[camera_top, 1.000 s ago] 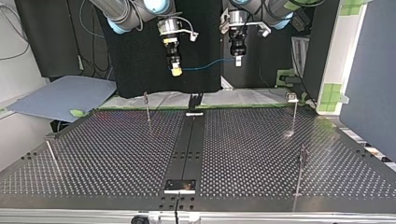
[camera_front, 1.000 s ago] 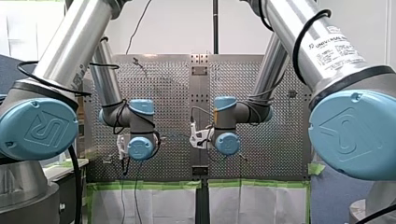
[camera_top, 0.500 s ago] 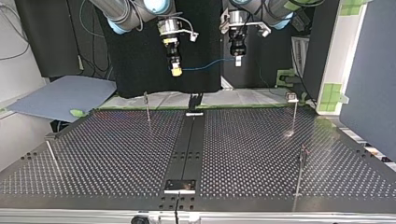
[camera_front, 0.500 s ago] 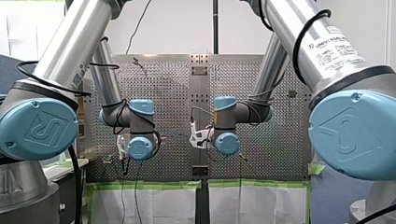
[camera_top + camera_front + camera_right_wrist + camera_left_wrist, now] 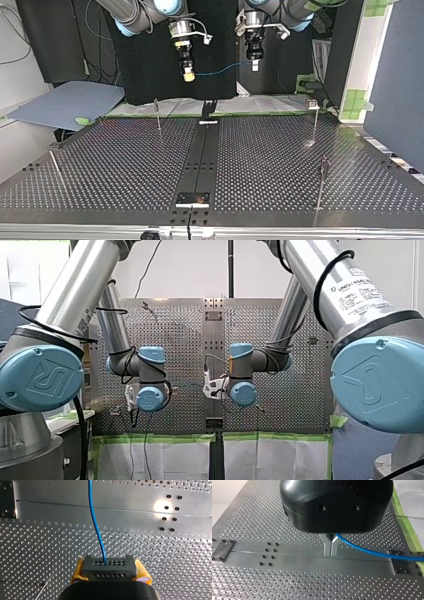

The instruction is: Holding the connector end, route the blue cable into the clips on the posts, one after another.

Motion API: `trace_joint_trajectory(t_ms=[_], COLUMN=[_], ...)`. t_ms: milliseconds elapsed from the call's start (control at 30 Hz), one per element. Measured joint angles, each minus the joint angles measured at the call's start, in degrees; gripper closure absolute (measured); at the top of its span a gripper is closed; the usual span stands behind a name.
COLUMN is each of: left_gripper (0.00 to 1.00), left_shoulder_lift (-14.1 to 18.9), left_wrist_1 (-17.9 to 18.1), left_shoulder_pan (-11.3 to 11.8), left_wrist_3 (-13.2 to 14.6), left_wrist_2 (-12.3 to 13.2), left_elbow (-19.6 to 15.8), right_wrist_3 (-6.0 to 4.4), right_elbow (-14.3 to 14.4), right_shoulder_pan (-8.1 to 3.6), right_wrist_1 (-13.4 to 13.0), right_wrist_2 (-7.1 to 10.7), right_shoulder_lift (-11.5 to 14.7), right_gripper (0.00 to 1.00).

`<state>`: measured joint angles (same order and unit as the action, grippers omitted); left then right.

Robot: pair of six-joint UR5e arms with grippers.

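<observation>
A: What's in the upper middle of the top view, left side?
B: My right gripper, yellow pads clamped on the grey connector, high above the table.
A: And to its right?
B: The blue cable runs across to my left gripper, whose metal fingers are pinched together on it. Thin posts stand on the table well below.
</observation>
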<state>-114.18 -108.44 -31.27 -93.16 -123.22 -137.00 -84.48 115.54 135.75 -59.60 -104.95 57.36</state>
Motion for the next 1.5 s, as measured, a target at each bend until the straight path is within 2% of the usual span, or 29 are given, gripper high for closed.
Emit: trace_joint_trajectory(t_ms=[233,400,933,1000,1167,1333,1500], left_gripper=[1.00,1.00,1.00,1.00,1.00,1.00,1.00], left_shoulder_lift=[-1.9,-2.2,-1.9,-1.4,0.8,3.5,6.0], left_wrist_1=[-2.4,-3.8,-4.2,-4.5,-6.4,-9.1,-11.5], left_shoulder_pan=[0.2,0.2,0.1,0.2,0.7,1.3,1.7], left_wrist_3=[0.0,0.0,-0.3,-0.8,-3.0,-5.4,-6.4], left_wrist_2=[0.1,0.1,0.0,-0.1,0.2,1.1,0.6], left_elbow=[0.0,0.0,0.0,0.0,0.1,0.1,0.1], right_wrist_3=[0.48,0.52,0.41,0.01,-2.24,-4.73,-7.26], right_elbow=[-0.8,-0.9,-0.9,-1.3,-1.9,-2.0,-2.0], right_shoulder_pan=[1.15,1.30,1.29,1.33,1.40,1.18,1.00], right_wrist_1=[2.2,3.9,4.3,4.6,6.8,8.8,9.2], right_wrist_2=[1.08,1.21,1.23,1.17,1.69,3.74,6.21], right_shoulder_lift=[1.1,1.2,1.3,1.7,3.9,6.4,8.9], right_gripper=[1.00,1.00,1.00,1.00,1.00,1.00,1.00])
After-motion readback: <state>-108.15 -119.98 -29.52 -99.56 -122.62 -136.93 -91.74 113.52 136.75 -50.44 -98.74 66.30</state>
